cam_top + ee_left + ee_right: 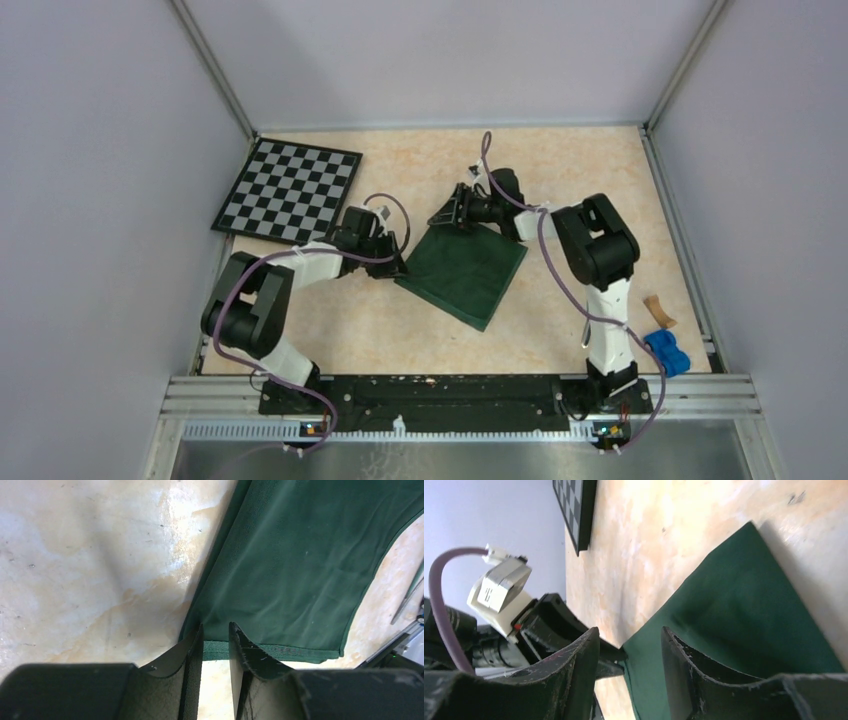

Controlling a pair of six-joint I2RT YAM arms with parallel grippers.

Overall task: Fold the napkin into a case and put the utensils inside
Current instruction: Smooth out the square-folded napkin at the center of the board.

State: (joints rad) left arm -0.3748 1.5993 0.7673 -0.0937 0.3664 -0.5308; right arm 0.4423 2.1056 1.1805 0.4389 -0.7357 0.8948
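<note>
Napkin [465,270] lies flat mid-table as a tilted dark green square. At its near-left corner the left gripper [216,630] has its fingers a narrow slit apart, gripping nothing. The hem crosses that gap, but whether the tips touch the cloth is hidden. A slim silvery strip [409,594] is cut off by the wrist view's edge. At the far corner, the right gripper [630,635] gapes wider, empty.

1. Left arm [262,298]: elbow folded near the base, forearm reaching right, wrist low over the counter [350,335].
2. Left pincer [216,630]: jaws a narrow slit apart, nothing clamped.
3. Right arm [600,250]: rises from the base, elbow high, forearm stretched left.
4. Right pincer [629,632]: rolled sideways, jaws parted wider, empty.
</note>
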